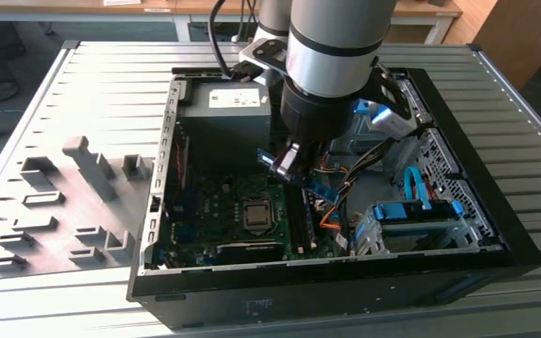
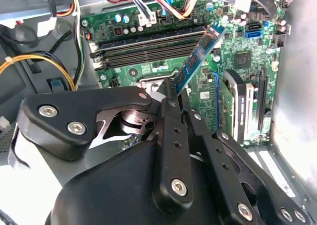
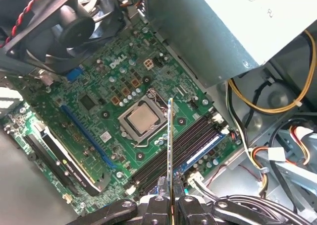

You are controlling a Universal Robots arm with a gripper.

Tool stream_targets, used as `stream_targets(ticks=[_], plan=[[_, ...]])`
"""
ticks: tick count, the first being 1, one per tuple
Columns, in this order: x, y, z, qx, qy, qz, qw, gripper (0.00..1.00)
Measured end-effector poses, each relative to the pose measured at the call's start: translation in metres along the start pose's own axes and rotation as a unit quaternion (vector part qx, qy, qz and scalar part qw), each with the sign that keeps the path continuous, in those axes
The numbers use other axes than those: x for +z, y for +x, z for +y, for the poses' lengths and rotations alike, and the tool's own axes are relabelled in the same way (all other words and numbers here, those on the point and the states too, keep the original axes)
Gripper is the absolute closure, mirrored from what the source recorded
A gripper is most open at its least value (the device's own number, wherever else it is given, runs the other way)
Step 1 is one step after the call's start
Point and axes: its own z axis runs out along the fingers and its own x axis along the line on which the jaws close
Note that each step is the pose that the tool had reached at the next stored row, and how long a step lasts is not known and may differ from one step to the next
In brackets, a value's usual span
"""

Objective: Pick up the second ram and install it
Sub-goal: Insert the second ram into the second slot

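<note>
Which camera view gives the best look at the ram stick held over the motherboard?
The second wrist view: the second ram shows its broad blue face, tilted above the slots and clamped in the jaws. The first wrist view shows it edge-on, as a thin line. The exterior view shows its blue ends past the jaws.

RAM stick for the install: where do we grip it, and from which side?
Pinch the RAM stick across its two flat faces, coming from above onto the edge turned away from the memory slots. It is a thin flat board, so only the faces give purchase, and the slot-side edge must stay free. The gripper holds it that way now.
</note>
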Motion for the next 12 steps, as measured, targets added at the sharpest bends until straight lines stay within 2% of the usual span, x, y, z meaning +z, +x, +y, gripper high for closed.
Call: stream_targets(ticks=[12], plan=[[0.0006,0.0000,0.0000,0.038,0.0008,-0.0007,0.9993,0.86]])
